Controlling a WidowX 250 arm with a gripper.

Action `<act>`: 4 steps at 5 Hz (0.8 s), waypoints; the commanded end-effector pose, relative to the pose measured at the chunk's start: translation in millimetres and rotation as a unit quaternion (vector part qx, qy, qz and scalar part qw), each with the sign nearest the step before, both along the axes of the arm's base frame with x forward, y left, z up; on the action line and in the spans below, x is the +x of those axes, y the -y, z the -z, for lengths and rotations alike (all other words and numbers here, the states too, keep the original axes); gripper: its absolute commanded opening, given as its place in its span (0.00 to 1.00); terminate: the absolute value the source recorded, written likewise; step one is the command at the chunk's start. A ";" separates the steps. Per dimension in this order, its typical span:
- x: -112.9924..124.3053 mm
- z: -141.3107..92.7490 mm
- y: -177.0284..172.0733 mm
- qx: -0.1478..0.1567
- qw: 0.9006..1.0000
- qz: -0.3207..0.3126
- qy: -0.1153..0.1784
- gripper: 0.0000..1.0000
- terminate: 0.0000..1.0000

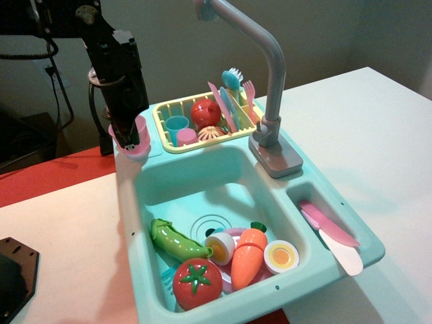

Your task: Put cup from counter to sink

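Note:
The pale pink cup (pixel 138 150) stands on the mint-teal counter (pixel 156 147), at the back left corner of the toy sink unit. My black gripper (pixel 127 138) comes down from above onto the cup. One finger appears to be inside its rim, and the jaws look closed on the cup's wall. The cup leans a little towards the left. The sink (pixel 196 182) lies just in front of and to the right of the cup, with a grey faucet (pixel 270 81) at its back right.
The basin holds a pea pod (pixel 177 243), tomato (pixel 197 283), carrot (pixel 247 253) and egg halves (pixel 281 256). A yellow dish rack (pixel 164 110) behind holds a blue cup (pixel 177 126), a small darker pink cup (pixel 187 137) and utensils. A side tray holds a pink knife (pixel 327 226).

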State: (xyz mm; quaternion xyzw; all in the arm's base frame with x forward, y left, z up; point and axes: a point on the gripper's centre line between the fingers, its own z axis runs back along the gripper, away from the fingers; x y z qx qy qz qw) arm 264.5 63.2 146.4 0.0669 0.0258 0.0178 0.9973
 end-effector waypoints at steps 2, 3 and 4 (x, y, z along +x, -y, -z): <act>27.8 -22.5 8.9 0.019 0.998 0.015 0.061 0.00 0.00; 52.8 -40.3 32.5 0.011 0.995 0.045 0.090 0.00 0.00; 67.8 -47.8 60.1 0.001 0.992 0.076 0.100 0.00 0.00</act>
